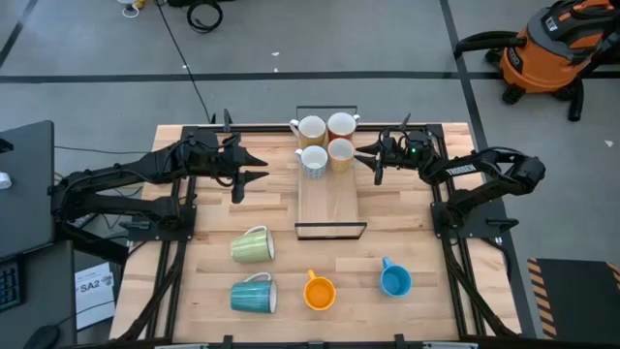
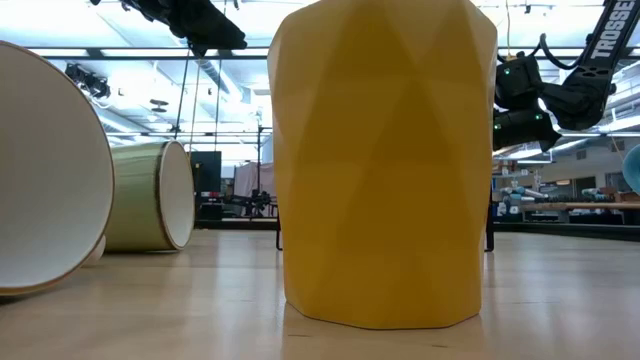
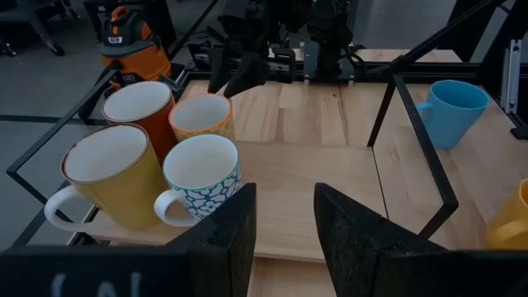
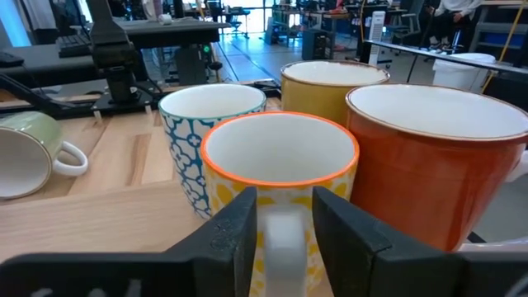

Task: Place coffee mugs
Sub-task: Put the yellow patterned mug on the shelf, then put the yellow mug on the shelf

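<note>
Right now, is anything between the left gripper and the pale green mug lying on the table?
Nothing visible. In the high view the left gripper hovers left of the tray; the pale green mug lies on its side nearer the front edge, with only bare table between them.

The yellow mug [image 2: 380,160] blocks the low view, its top cut off.
</note>
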Controlling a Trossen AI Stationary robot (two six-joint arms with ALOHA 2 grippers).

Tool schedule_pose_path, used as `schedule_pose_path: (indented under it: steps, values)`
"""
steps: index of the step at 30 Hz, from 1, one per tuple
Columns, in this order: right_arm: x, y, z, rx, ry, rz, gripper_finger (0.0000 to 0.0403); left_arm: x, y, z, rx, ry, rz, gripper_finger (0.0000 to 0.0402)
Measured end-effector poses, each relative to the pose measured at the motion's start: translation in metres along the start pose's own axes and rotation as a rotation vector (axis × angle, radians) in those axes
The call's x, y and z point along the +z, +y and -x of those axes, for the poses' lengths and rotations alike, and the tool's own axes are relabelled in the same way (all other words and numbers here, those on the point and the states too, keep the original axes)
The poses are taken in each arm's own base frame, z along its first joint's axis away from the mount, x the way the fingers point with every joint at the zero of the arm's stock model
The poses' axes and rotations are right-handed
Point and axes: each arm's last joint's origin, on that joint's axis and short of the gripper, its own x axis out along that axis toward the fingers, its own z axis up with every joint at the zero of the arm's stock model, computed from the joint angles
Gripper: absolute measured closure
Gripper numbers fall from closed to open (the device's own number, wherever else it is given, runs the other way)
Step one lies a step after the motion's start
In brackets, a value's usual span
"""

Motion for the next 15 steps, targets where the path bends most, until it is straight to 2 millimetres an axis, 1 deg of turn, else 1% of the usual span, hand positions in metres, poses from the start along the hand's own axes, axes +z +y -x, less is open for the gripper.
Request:
schedule_pose_path:
  steps: [8, 15]
  values:
    - [0.0000, 0.0000, 0.0000, 0.000, 0.000, -0.001, 0.0245, 0.0000, 0.0000, 0.0000, 0.000, 0.000, 0.000, 0.0271]
    - [0.0000, 0.0000, 0.0000, 0.000, 0.000, -0.001, 0.0241, 0.0000, 0.0000, 0.0000, 0.000, 0.000, 0.000, 0.0271]
